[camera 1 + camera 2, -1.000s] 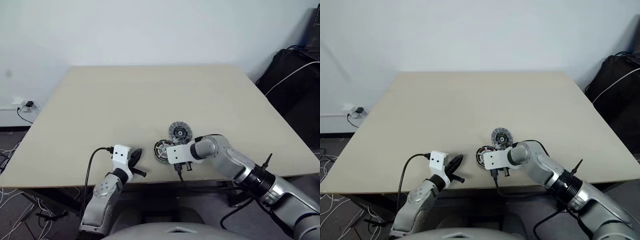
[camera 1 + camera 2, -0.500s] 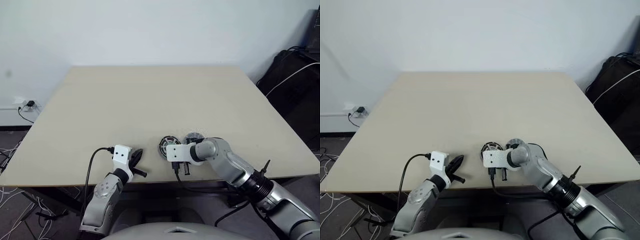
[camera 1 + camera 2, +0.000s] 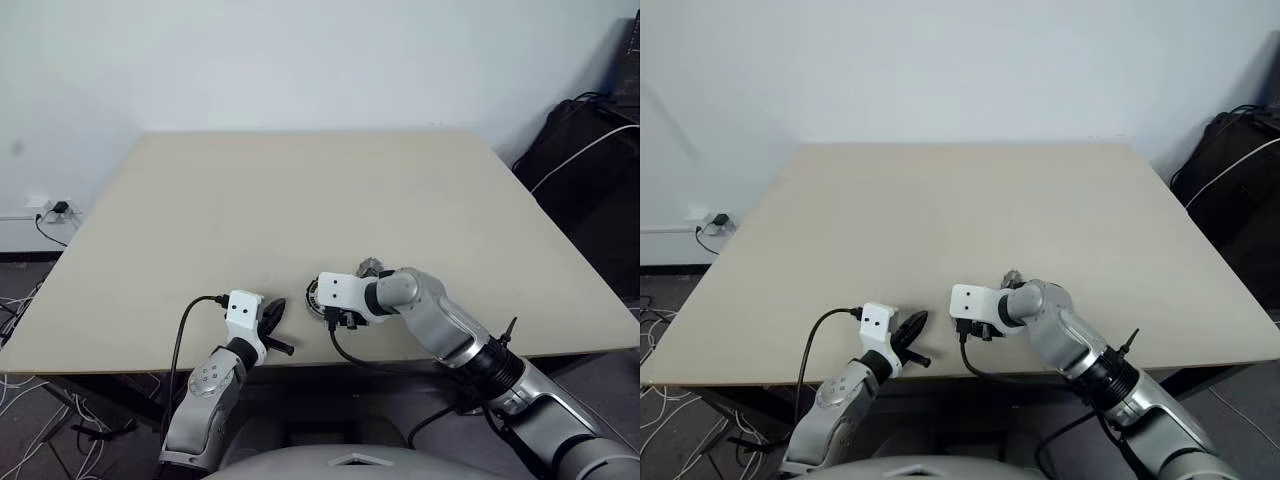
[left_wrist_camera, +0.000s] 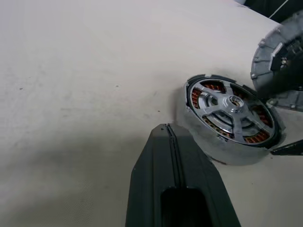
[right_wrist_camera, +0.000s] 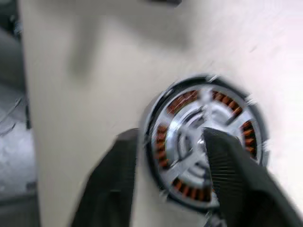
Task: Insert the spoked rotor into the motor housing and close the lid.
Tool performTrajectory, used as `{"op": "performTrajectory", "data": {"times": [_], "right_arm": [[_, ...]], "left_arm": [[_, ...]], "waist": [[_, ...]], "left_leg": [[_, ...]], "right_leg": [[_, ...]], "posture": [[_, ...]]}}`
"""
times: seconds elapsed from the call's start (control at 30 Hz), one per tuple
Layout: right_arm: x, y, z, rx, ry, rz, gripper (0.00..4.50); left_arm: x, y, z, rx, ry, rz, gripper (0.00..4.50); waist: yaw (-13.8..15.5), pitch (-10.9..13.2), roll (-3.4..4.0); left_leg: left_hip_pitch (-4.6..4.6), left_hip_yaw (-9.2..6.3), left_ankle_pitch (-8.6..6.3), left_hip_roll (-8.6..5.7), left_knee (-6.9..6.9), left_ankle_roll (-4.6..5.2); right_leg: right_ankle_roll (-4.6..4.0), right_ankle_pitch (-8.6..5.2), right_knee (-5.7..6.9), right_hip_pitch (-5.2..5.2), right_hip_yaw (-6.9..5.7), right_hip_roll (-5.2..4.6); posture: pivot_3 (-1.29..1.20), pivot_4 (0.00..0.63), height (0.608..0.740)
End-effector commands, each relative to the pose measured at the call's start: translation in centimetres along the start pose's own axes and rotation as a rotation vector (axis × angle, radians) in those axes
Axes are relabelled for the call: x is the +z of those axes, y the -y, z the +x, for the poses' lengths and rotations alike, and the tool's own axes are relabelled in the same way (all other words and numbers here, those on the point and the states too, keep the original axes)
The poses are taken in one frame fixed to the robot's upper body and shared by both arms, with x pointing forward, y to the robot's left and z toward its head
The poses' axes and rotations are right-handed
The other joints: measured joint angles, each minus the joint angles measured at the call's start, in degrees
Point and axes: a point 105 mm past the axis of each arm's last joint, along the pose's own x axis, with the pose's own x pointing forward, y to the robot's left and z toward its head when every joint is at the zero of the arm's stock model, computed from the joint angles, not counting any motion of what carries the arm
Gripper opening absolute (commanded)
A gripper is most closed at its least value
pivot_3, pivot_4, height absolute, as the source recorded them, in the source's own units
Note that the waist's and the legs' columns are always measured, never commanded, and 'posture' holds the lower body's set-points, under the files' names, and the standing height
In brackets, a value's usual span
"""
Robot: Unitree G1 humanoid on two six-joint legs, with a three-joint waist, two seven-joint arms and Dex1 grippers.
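Near the lower middle of the left eye view, close to the desk's (image 3: 300, 200) front edge, sits the motor housing (image 3: 322, 297), mostly hidden there behind the right wrist's white block. The left wrist view shows it far better: a round can (image 4: 230, 119) with brown-copper windings glimpsed between the silvery spokes of the part seated across its top. The right wrist view adds that the right gripper (image 5: 170, 156) hangs directly over the housing (image 5: 208, 142) with its fingers parted, one dark finger (image 5: 111, 184) outside the rim and the other (image 5: 232, 175) over the silvery centre; whether they touch it cannot be told. Behind the right forearm a small greyish piece (image 3: 371, 265) peeks out, too little to identify. To the left of the housing, the left gripper (image 3: 270, 315) rests by the desk edge, its fingers (image 4: 170, 165) pressed together and empty, their tip just beside the can.
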Motion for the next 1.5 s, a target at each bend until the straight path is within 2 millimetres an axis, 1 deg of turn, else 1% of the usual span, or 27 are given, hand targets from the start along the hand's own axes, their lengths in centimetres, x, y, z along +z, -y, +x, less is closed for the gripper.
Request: {"op": "performTrajectory", "data": {"times": [0.03,0.07,0.13,0.23,0.33,0.4,0.5,0.6,0.67,0.73,0.77,0.83,0.87,0.93,0.97,1.0,1.07,1.13,1.27,1.37,1.5], "right_arm": [[1.9,1.3,-1.3,-0.06,0.084,0.002,2.99],[2.8,1.4,-1.6,-0.067,0.134,0.009,2.99],[5.4,1.7,-2.7,-0.098,0.288,0.049,2.99],[8.6,3.1,-4.9,-0.213,0.507,0.128,2.99],[9.9,5.6,-6.9,-0.395,0.634,0.238,2.99],[9.9,7.7,-8.7,-0.553,0.706,0.332,2.99],[8.4,10.1,-11.0,-0.786,0.722,0.416,2.99],[4.8,11.5,-12.7,-1.006,0.583,0.413,2.99],[2.7,11.6,-13.3,-1.084,0.464,0.363,2.99],[-0.3,11.3,-13.3,-1.118,0.299,0.332,2.99],[-1.6,11.1,-13.4,-1.13,0.211,0.289,2.99],[-4.2,10.5,-13.4,-1.118,0.044,0.211,2.99],[-5.6,10.0,-13.3,-1.088,-0.028,0.214,2.99],[-7.6,8.3,-12.6,-0.957,-0.119,0.243,2.99],[-8.3,7.2,-12.2,-0.88,-0.151,0.269,2.99],[-8.6,6.2,-11.7,-0.802,-0.166,0.266,2.99],[-8.8,4.8,-11.1,-0.685,-0.167,0.274,2.99],[-8.6,4.0,-10.8,-0.614,-0.131,0.304,2.99],[-8.0,4.1,-10.3,-0.572,-0.023,0.356,2.99],[-6.9,3.9,-9.3,-0.494,0.096,0.38,2.99],[-5.9,3.9,-8.4,-0.436,0.185,0.403,2.99]], "left_arm": [[1.2,0.0,0.0,-0.008,0.043,0.009,0.0],[1.2,0.0,0.0,-0.009,0.043,0.009,0.0],[1.3,0.0,0.1,-0.013,0.043,0.013,0.0],[1.3,0.1,0.2,-0.022,0.041,0.019,0.0],[1.4,0.1,0.2,-0.03,0.04,0.023,0.0],[1.5,0.1,0.3,-0.037,0.039,0.029,0.0],[1.5,0.1,0.3,-0.041,0.038,0.037,0.0],[1.6,0.0,0.2,-0.044,0.035,0.046,0.0],[1.6,0.0,0.2,-0.046,0.033,0.049,0.0],[1.5,0.1,0.3,-0.054,0.028,0.052,0.0],[1.5,0.1,0.3,-0.058,0.027,0.053,0.0],[1.6,0.2,0.4,-0.06,0.027,0.055,0.0],[1.6,0.2,0.5,-0.061,0.027,0.055,0.0],[1.6,0.2,0.5,-0.065,0.025,0.056,0.0],[1.6,0.2,0.5,-0.067,0.025,0.055,0.0],[1.6,0.2,0.5,-0.069,0.024,0.055,0.0],[1.5,0.3,0.6,-0.07,0.022,0.054,0.0],[1.5,0.3,0.6,-0.072,0.02,0.053,0.0],[1.4,0.3,0.5,-0.072,0.018,0.051,0.0],[1.4,0.3,0.5,-0.07,0.017,0.048,0.0],[1.4,0.1,0.4,-0.063,0.019,0.049,0.0]], "waist": [[0.0,0.0,0.0],[0.0,0.0,0.0],[0.0,0.0,0.01],[-0.1,0.0,0.04],[-0.1,0.0,0.06],[0.0,0.0,0.08],[0.0,0.0,0.12],[-0.1,0.0,0.21],[-0.2,0.0,0.27],[-0.2,0.0,0.32],[-0.2,-0.1,0.35],[-0.4,-0.1,0.4],[-0.5,-0.1,0.42],[-0.6,-0.1,0.42],[-0.7,-0.1,0.41],[-0.7,0.0,0.41],[-0.8,0.0,0.41],[-1.0,0.0,0.34],[-1.1,0.4,0.01],[-1.1,0.5,-0.05],[-1.0,0.5,-0.1]], "left_leg": [[-0.01,-0.01,0.0,0.0,0.0,0.0],[-0.02,0.0,0.0,0.0,0.0,0.0],[-0.06,0.0,-0.01,0.0,0.0,0.01],[-0.08,-0.02,-0.01,0.03,-0.03,-0.03],[-0.07,-0.03,-0.01,0.03,-0.05,-0.06],[-0.07,-0.04,-0.04,-0.02,-0.05,-0.13],[-0.07,-0.02,-0.14,-0.07,-0.04,-0.31],[-0.07,0.01,-0.12,-0.12,-0.06,-0.35],[-0.07,0.05,0.04,-0.13,-0.09,-0.44],[-0.07,0.11,0.14,-0.13,-0.16,-0.28],[-0.08,0.15,0.15,-0.13,-0.18,-0.26],[-0.09,0.27,0.17,-0.11,-0.22,-0.21],[-0.08,0.34,0.16,-0.09,-0.22,-0.16],[-0.07,0.4,0.06,-0.06,-0.22,0.08],[-0.02,0.41,0.07,-0.03,-0.22,0.11],[0.01,0.41,0.08,-0.01,-0.21,0.12],[0.07,0.41,0.09,0.0,-0.21,0.16],[0.11,0.43,0.1,0.0,-0.19,0.2],[0.55,0.41,0.1,0.02,-0.19,0.24],[0.73,0.41,0.06,0.02,-0.19,0.28],[0.71,0.41,0.05,0.02,-0.19,0.29]], "right_leg": [[0.0,0.0,0.0,0.0,-0.01,0.0],[0.0,0.0,-0.01,-0.01,-0.01,0.0],[0.01,0.0,-0.01,-0.04,0.0,0.0],[0.15,0.09,0.0,-0.09,0.01,0.04],[0.19,0.11,0.04,-0.1,0.01,0.04],[0.19,0.12,0.04,-0.08,0.0,0.02],[0.19,0.12,0.04,-0.08,0.02,0.04],[0.18,0.11,0.03,-0.1,0.02,0.13],[0.17,0.1,0.03,-0.11,0.08,0.13],[0.1,0.06,0.03,-0.1,0.13,0.14],[0.04,0.03,0.03,-0.05,0.17,0.14],[0.03,0.02,0.03,0.04,0.3,0.14],[0.02,0.01,0.03,0.04,0.36,0.13],[0.02,0.0,0.03,0.04,0.4,0.16],[0.02,0.0,0.03,0.09,0.41,0.18],[0.02,0.0,0.03,0.12,0.39,0.21],[0.04,-0.01,0.02,0.19,0.37,0.3],[0.25,-0.11,0.01,0.24,0.36,0.33],[0.46,-0.19,-0.05,0.72,0.32,0.25],[0.56,-0.19,-0.1,0.72,0.34,0.14],[0.57,-0.18,-0.1,0.74,0.38,0.11]], "posture": [[0.0,0.0,0.74],[0.0,0.0,0.74],[0.0,0.0,0.74],[0.0,0.0,0.74],[0.0,0.0,0.74],[0.0,0.0,0.74],[0.0,0.0,0.74],[0.0,0.0,0.74],[0.0,0.0,0.74],[0.0,0.0,0.74],[0.0,0.0,0.74],[0.0,0.0,0.74],[0.0,0.0,0.74],[0.0,0.0,0.74],[0.0,0.0,0.74],[0.0,0.0,0.74],[0.0,0.0,0.74],[0.0,0.0,0.74],[0.0,0.0,0.74],[0.0,0.0,0.74],[0.0,0.0,0.74]]}}
